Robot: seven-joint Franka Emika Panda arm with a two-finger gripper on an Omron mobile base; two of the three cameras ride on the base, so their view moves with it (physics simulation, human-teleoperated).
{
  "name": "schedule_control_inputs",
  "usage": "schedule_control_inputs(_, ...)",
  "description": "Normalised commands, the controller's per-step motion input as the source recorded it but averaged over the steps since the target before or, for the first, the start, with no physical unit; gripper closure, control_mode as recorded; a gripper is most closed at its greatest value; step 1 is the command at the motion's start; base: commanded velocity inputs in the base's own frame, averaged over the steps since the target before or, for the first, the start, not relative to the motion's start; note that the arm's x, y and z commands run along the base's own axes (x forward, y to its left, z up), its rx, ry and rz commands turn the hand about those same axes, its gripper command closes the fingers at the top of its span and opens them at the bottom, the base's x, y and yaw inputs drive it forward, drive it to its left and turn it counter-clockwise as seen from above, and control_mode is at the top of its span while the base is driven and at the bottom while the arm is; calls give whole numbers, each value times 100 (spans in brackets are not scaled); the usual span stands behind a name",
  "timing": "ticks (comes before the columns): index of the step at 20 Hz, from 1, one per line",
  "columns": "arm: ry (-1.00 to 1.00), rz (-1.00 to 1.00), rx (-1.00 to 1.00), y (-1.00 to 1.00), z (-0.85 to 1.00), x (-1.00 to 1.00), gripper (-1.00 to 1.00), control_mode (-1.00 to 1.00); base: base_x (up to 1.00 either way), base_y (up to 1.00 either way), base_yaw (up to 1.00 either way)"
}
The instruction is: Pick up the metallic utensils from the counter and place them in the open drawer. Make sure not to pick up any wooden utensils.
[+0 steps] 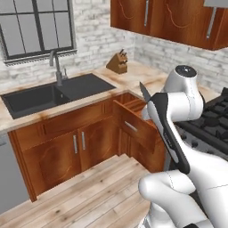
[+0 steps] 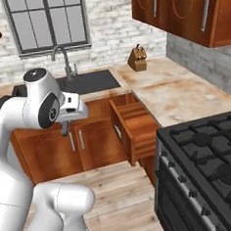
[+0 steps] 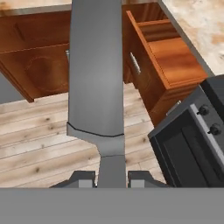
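Observation:
My gripper [image 3: 112,177] is shut on the kitchen knife, one of the metallic utensils. Its broad dark grey blade [image 3: 95,70] runs up the middle of the hand view, and its tip [image 1: 143,91] sticks out from behind my forearm. The hand hangs over the wooden floor, left of the open drawer [image 3: 175,57], a shallow reddish-brown drawer with a silver bar handle [image 1: 130,126] and a plain wooden bottom inside [image 2: 132,111]. The beige marbled counter [image 2: 184,95] lies beyond the drawer. The wooden utensils are out of view.
A black stove [image 2: 209,159] stands right of the drawer, close to the hand. The black sink [image 1: 49,93] with its faucet sits to the left, and a knife block [image 1: 118,62] stands in the counter's corner. Wall cabinets [image 2: 178,9] hang above. Open wooden floor [image 1: 89,196] lies below.

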Motion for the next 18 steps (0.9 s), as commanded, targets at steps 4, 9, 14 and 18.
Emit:
schedule_control_inputs(4, 0, 0, 0, 0, 0, 0, 100, 100, 43, -54, 9)
schedule_control_inputs(9, 0, 0, 0, 0, 0, 0, 100, 100, 48, -32, 8)
schedule_control_inputs(14, 0, 0, 0, 0, 0, 0, 100, 100, 24, -35, 7)
schedule_control_inputs(18, 0, 0, 0, 0, 0, 0, 100, 100, 33, -36, 7)
